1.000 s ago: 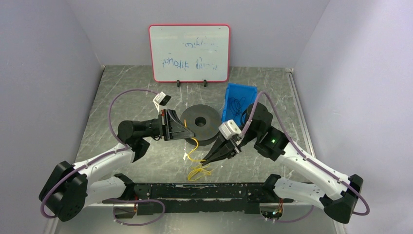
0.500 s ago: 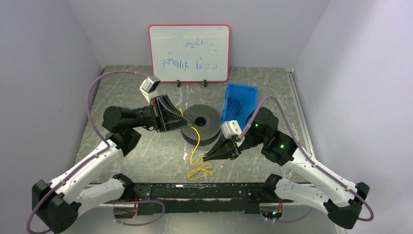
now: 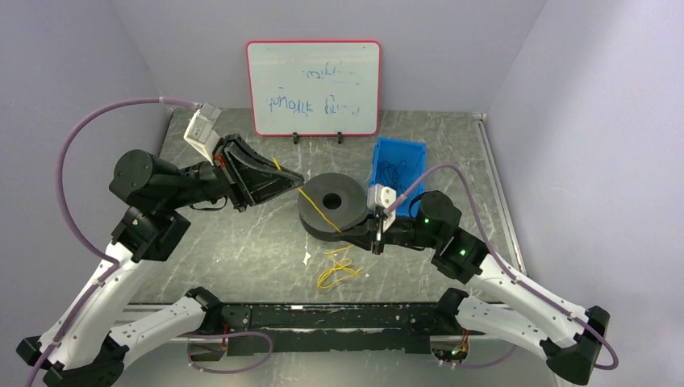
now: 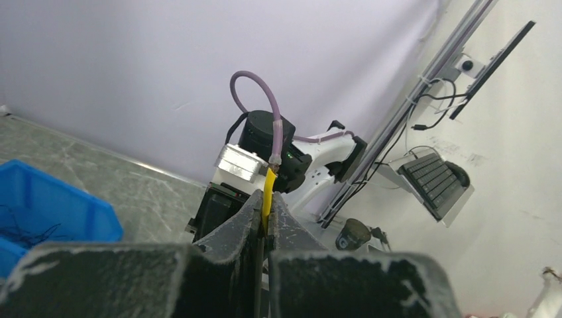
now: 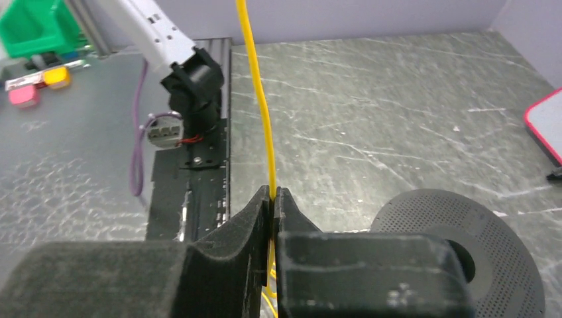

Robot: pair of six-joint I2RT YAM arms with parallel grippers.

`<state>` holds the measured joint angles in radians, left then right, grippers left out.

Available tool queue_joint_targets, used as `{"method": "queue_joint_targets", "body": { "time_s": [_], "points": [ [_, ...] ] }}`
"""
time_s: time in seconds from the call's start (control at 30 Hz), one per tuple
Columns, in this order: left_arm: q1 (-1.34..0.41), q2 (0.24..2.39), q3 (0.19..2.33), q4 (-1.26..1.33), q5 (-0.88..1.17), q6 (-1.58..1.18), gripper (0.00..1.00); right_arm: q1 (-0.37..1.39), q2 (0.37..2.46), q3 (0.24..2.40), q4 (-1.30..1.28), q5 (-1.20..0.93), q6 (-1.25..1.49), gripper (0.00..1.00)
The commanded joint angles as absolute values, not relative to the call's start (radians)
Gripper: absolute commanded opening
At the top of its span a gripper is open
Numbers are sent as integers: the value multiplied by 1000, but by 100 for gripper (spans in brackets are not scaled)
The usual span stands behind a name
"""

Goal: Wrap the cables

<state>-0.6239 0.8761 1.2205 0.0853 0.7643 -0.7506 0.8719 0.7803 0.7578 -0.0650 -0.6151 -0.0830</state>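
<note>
A thin yellow cable (image 3: 322,213) runs taut from my left gripper (image 3: 295,181) down across the black perforated spool (image 3: 331,206) to my right gripper (image 3: 355,232) at the spool's near edge. The rest of it lies in loose loops (image 3: 339,272) on the table in front of the spool. The left gripper is raised left of the spool and shut on the cable (image 4: 268,187), pinched at its fingertips (image 4: 266,202). The right gripper (image 5: 273,193) is shut on the cable (image 5: 261,112), with the spool (image 5: 484,225) at its left.
A blue bin (image 3: 398,168) holding dark wires stands right of the spool, and shows in the left wrist view (image 4: 46,209). A whiteboard (image 3: 314,87) leans on the back wall. The black rail (image 3: 323,316) with the arm bases runs along the near edge.
My left gripper has risen and swung back left with the cable, drawing it taut over the spool. My right gripper has moved from the loose loops up to the spool's near edge.
</note>
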Motion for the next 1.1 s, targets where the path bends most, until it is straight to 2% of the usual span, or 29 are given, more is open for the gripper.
{"method": "queue_joint_targets", "body": {
  "time_s": [0.0, 0.23, 0.43, 0.77, 1.07],
  "points": [
    [-628, 880, 1316, -20, 725, -692, 7, 874, 823, 690, 97, -483, 29, 12],
    [-628, 907, 1380, -21, 737, -717, 7, 875, 937, 572, 377, -468, 174, 33],
    [-628, 920, 1423, -66, 695, -708, 7, 877, 1062, 512, 548, -526, 246, 43],
    [-629, 928, 1516, -150, 620, -674, 7, 880, 1126, 382, 651, -421, 305, 48],
    [-628, 942, 1532, -170, 651, -662, 7, 883, 1131, 278, 805, -573, 403, 48]
  ]
}}
